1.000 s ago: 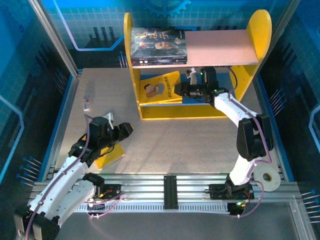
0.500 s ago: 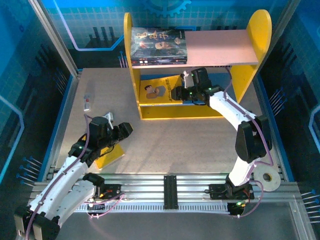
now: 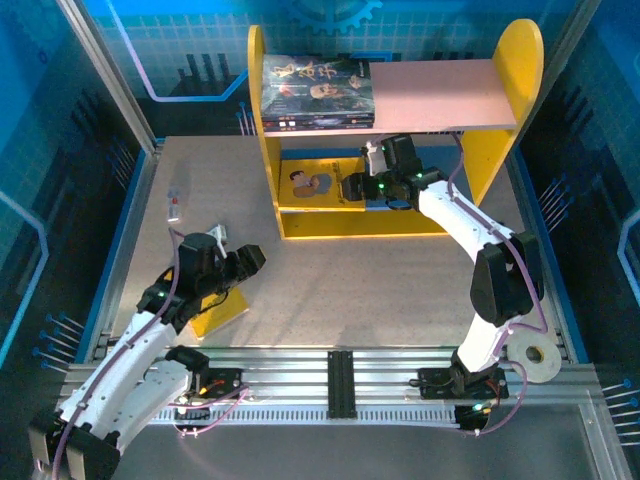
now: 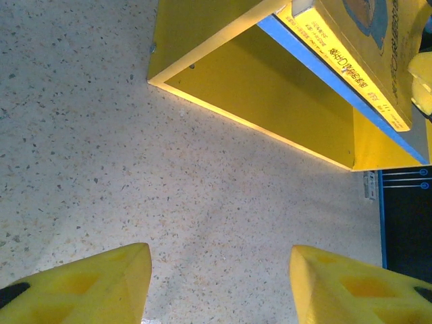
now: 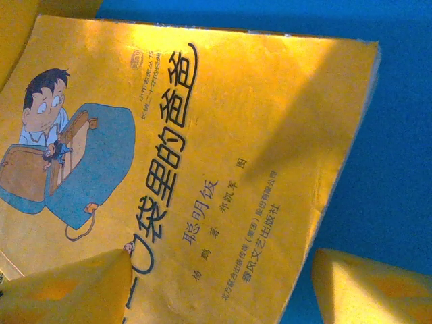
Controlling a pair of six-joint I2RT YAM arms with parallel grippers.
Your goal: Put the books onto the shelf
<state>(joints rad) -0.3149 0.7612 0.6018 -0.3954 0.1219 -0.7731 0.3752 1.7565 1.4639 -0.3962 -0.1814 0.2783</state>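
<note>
Speckled grey tabletop (image 3: 340, 270) inside a blue-walled cell. At the far side stands the two-tier shelf (image 3: 522, 60) w/ yellow rounded side panels, pale pink upper board (image 3: 440, 95) and blue lower board (image 5: 398, 101). Stack of dark-covered paperbacks (image 3: 318, 90) w/ portraits lies flat on the upper board, left end. Yellow paperback (image 5: 202, 135) w/ cartoon boy and bag lies flat on the lower board, left part, cover up. R gripper (image 3: 352, 187) reaches into the lower tier at that book's right edge; its yellow fingers are spread and grasp nothing. One fingertip (image 5: 81, 283) is over the cover, contact unclear. L gripper (image 3: 255, 258) hovers well above bare tabletop front-left, fingers apart, empty. Second yellow paperback (image 3: 218, 313) lies on the table by the L arm. Small white device (image 3: 175, 207) sits near the table's left edge, well apart.
</note>
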